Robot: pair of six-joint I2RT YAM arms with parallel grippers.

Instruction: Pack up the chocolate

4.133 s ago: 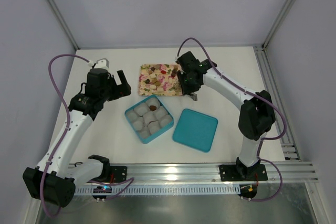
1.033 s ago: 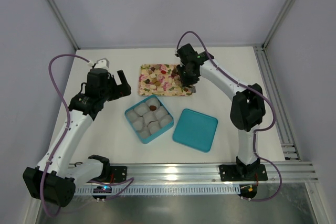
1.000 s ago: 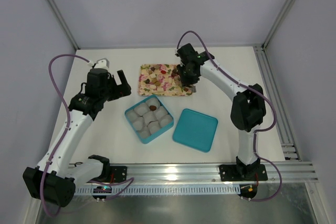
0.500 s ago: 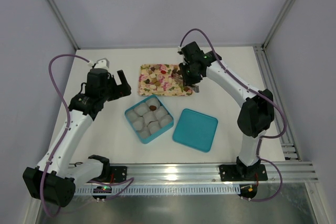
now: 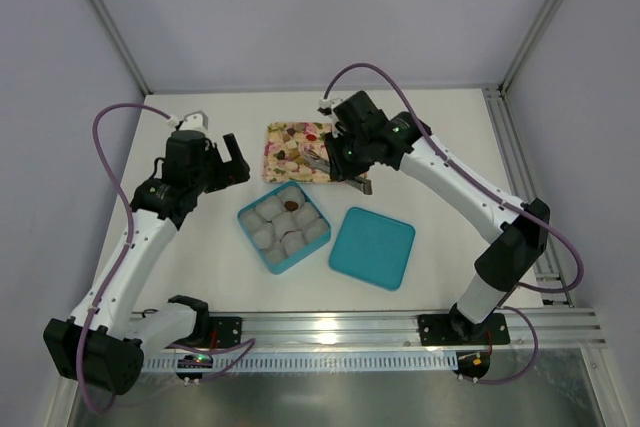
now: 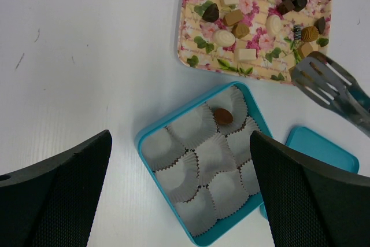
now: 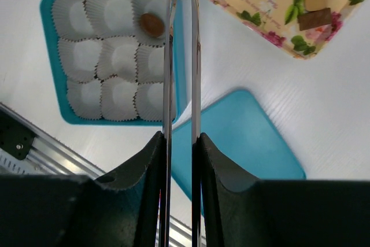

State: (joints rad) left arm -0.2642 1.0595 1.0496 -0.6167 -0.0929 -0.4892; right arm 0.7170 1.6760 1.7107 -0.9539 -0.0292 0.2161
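- On the tabletop [image 5: 215,267], teal box [image 6: 139,141]: one brown chocolate [image 6: 224,116] in a cup on the tray side, other paper cups [image 6: 214,157] bare; lid [image 5: 372,247] off at box's 4 o'clock.
- At box's 10 o'clock the left gripper [image 5: 234,159] has jaws wide, nothing in them, and is unmoved.
- The right gripper [image 7: 180,148] is clamped on tongs [image 6: 326,82]; it just lifted over tray's lower-right area, shifting slightly nearer the box.
- Tan bit at the tong tips; can't tell if gripped. Probably a carry to the box.
- Tray [image 5: 275,137] at box's 12 o'clock holds most chocolates [image 6: 234,15]: packing barely begun.
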